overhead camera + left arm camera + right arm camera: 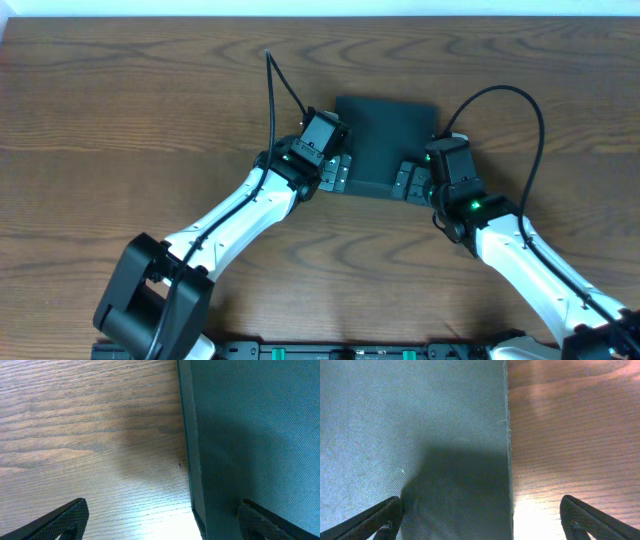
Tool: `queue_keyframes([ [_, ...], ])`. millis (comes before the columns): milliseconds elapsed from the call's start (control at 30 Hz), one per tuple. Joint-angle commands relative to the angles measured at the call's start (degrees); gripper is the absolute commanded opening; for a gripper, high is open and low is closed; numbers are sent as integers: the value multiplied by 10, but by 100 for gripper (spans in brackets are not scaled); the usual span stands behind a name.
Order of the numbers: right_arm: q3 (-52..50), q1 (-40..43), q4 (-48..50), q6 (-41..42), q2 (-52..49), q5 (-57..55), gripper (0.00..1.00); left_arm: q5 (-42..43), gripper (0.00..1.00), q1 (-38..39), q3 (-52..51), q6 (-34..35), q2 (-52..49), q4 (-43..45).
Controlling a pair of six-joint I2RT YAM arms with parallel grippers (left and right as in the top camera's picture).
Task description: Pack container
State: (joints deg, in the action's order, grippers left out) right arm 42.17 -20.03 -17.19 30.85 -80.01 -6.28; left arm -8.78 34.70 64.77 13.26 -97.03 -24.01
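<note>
Left gripper [338,175] and right gripper [408,182] wide, straddling container [385,140] edges; long axis unclear.

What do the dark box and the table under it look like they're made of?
The container: probably cardboard with a matte dark teal covering; fine woven-like texture, no gloss. The table: wood or wood-look laminate, brown with clear grain and slight sheen; cannot tell which.

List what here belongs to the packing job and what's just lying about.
Job:
box, closed
left end effector, open, straddling the box's left edge
right end effector, open, straddling its right edge

Lying about:
table
arm cable
no loose items seen
</note>
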Motion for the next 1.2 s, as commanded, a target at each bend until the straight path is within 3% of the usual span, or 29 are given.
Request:
queue_keyframes([
  [0,-7,6,-14,-11,-12,-45,99,-46,96,-5,5,-11,24,-12],
  [367,39,4,-109,-16,124,-60,99,-138,96,-6,26,-67,205,-34],
  [567,43,5,-220,-41,289,-64,99,-200,96,-6,26,-105,294,-196],
  [800,43,4,-367,-47,382,-70,99,-170,95,-6,25,-64,394,-332],
  [933,43,-14,-407,-25,434,-68,99,-140,95,-6,16,-64,478,-375],
  [1033,43,-28,-422,-14,477,-68,99,-136,95,-6,-10,-20,534,-402],
  [1167,42,-41,-460,0,533,-71,99,-81,95,-6,-74,-3,620,-393],
])
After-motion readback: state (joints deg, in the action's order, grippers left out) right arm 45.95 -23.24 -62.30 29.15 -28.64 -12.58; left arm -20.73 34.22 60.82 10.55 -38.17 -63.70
